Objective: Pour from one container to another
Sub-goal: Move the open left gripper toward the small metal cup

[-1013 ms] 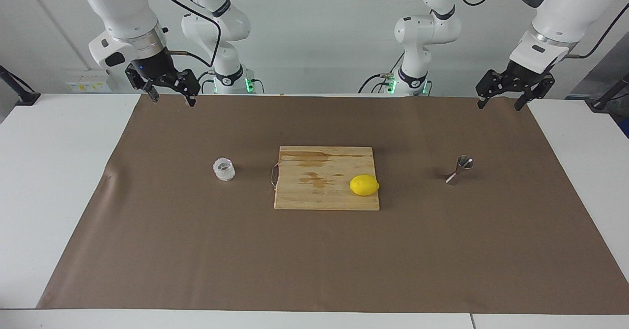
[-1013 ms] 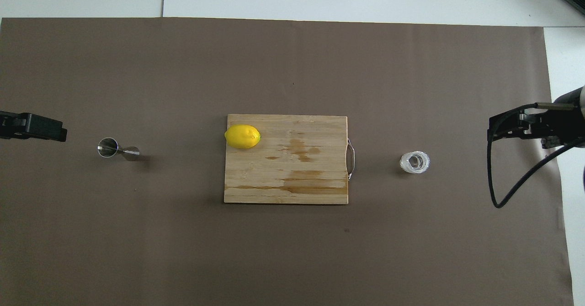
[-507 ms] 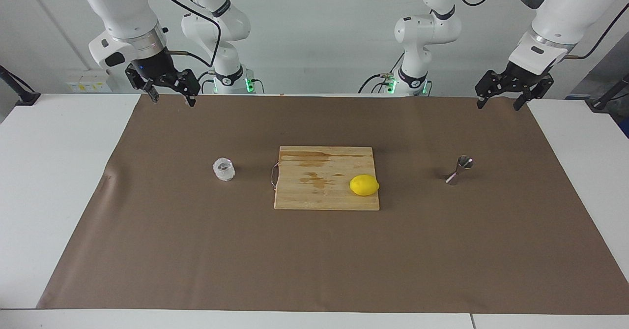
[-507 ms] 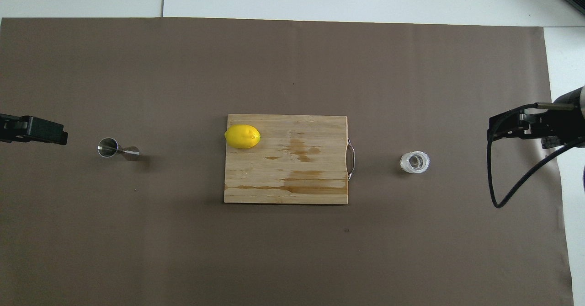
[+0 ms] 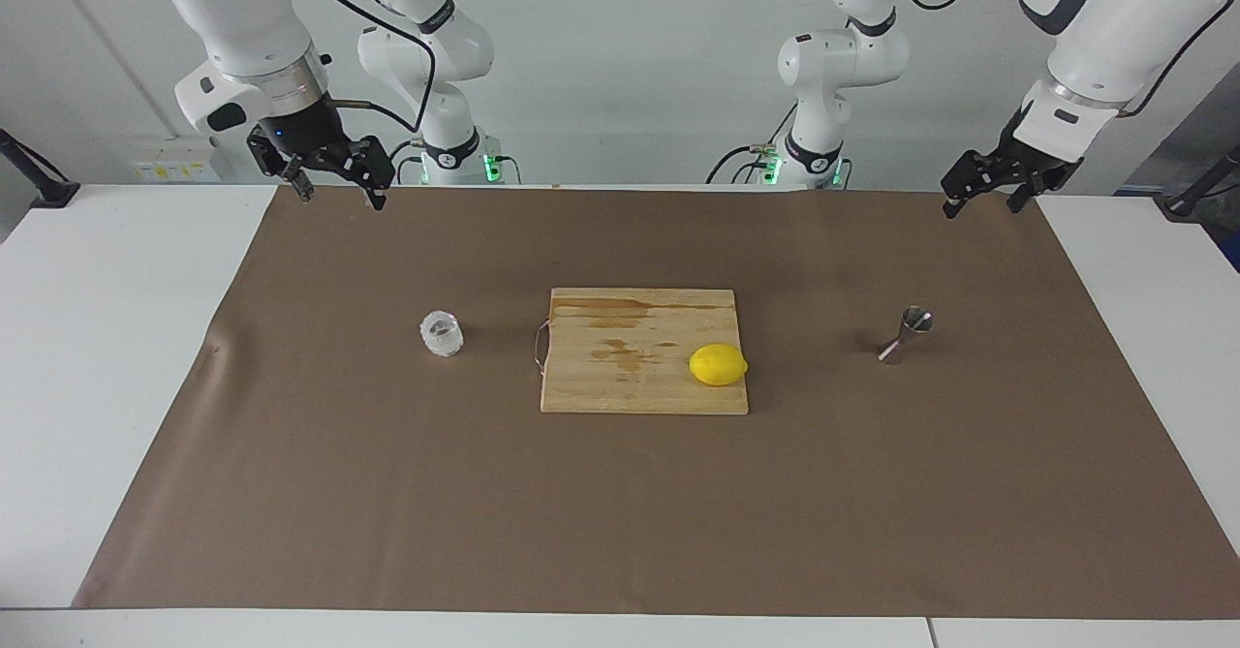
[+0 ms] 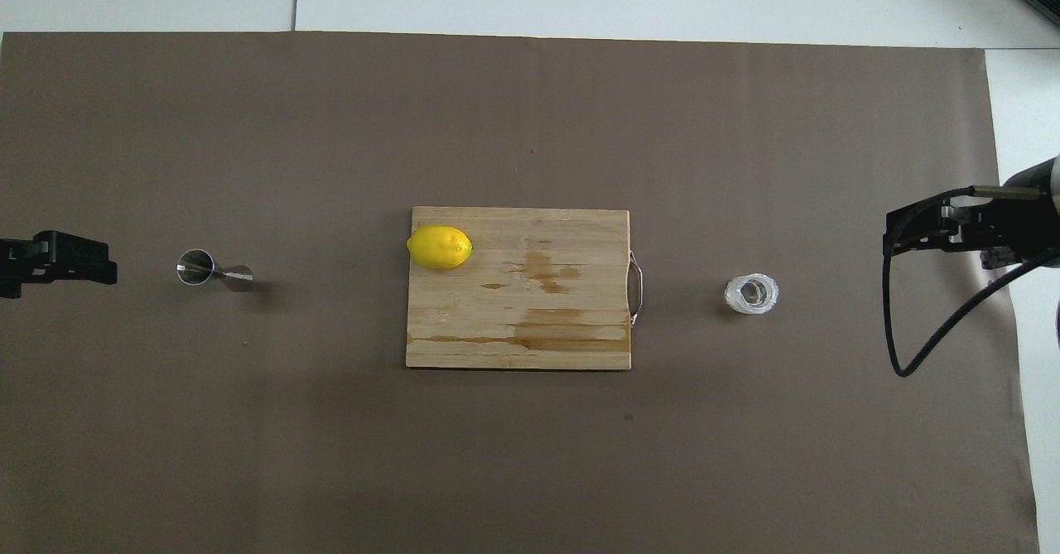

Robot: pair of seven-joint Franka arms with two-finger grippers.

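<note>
White walls and a white table with a big brown mat (image 5: 620, 493) over it, that's the setup, and I'll use the wooden cutting board (image 5: 620, 377) in the middle as my anchor. From the facing camera: the glass cup (image 5: 442, 334) stands upright on the mat beside the board's handle end, toward the right arm's end of the table, and the metal jigger (image 5: 907, 334) stands well apart from the board toward the left arm's end. A lemon (image 5: 718, 365) sits on the board at the corner closest to the jigger. The right gripper (image 5: 334, 183) hangs over the mat's short edge at its own end, out past the cup, fingers spread and holding nothing; it looks just like it did a second ago, so that arm is waiting. The left gripper (image 5: 986, 195) is the thing that changed: its wrist has turned over the last second and it's drifted a little, fingers apart and empty, up over the mat's edge and well clear of the jigger. My guess is it's lining up to go for the jigger, so pouring hasn't started. From the overhead camera: cup (image 6: 752, 295), board (image 6: 530, 347) and jigger (image 6: 212, 271) sit in one row, nothing touched. The left gripper (image 6: 56, 254) has slid a bit closer to the robots and now lines up with the jigger, with a gap between them. The right gripper (image 6: 940, 227) is off past the cup at the mat's edge.
</note>
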